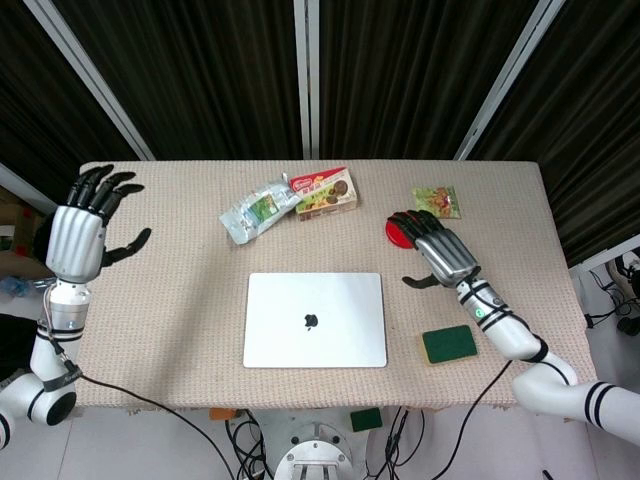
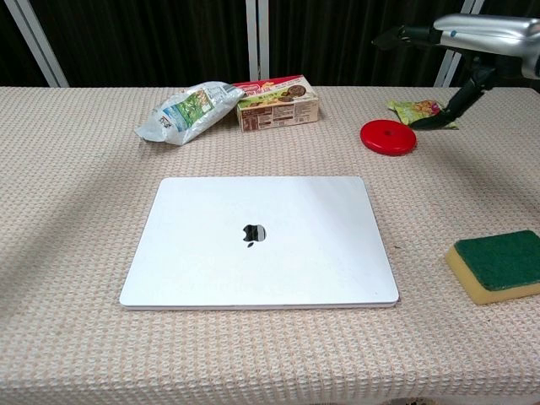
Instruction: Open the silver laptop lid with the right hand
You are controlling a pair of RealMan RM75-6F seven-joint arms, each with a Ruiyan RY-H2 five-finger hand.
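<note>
The silver laptop [image 1: 315, 319] [image 2: 259, 240] lies closed and flat at the middle of the table, its logo facing up. My right hand [image 1: 438, 250] [image 2: 472, 46] hovers to the laptop's right, above the table and over the red disc, fingers spread and holding nothing. It does not touch the laptop. My left hand [image 1: 88, 220] is raised at the table's far left edge, fingers spread and empty; the chest view does not show it.
A red disc [image 2: 388, 137] lies partly under my right hand. A green sponge [image 1: 448, 344] [image 2: 499, 264] sits right of the laptop. A foil snack bag [image 1: 258, 208], a biscuit box [image 1: 326, 194] and a green packet [image 1: 437, 201] lie along the back.
</note>
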